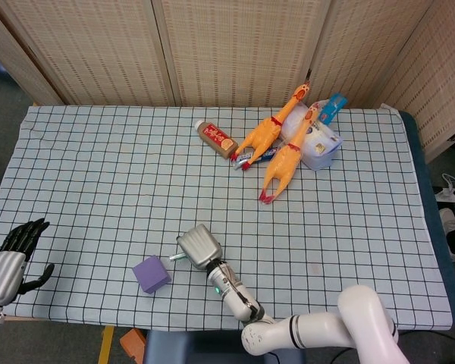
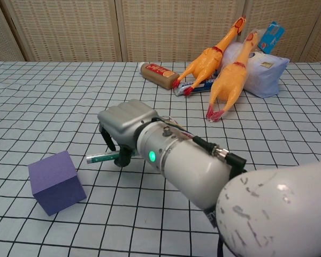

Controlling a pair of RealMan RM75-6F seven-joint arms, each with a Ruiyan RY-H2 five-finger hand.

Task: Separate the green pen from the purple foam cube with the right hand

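The purple foam cube (image 2: 53, 181) (image 1: 151, 274) sits alone near the table's front edge. A green pen (image 2: 101, 158) (image 1: 176, 256) lies to its right with a clear gap between them. My right hand (image 2: 124, 125) (image 1: 198, 247) grips the pen's right end, fingers curled down over it. The pen's tip points toward the cube without touching it. My left hand (image 1: 14, 256) rests at the front left corner, fingers apart, holding nothing.
At the back stand a brown bottle (image 1: 215, 139), two rubber chickens (image 1: 269, 130) (image 1: 287, 156) and a pale bag (image 1: 318, 144) with a blue packet (image 1: 334, 108). The checked cloth (image 1: 106, 174) covers the table.
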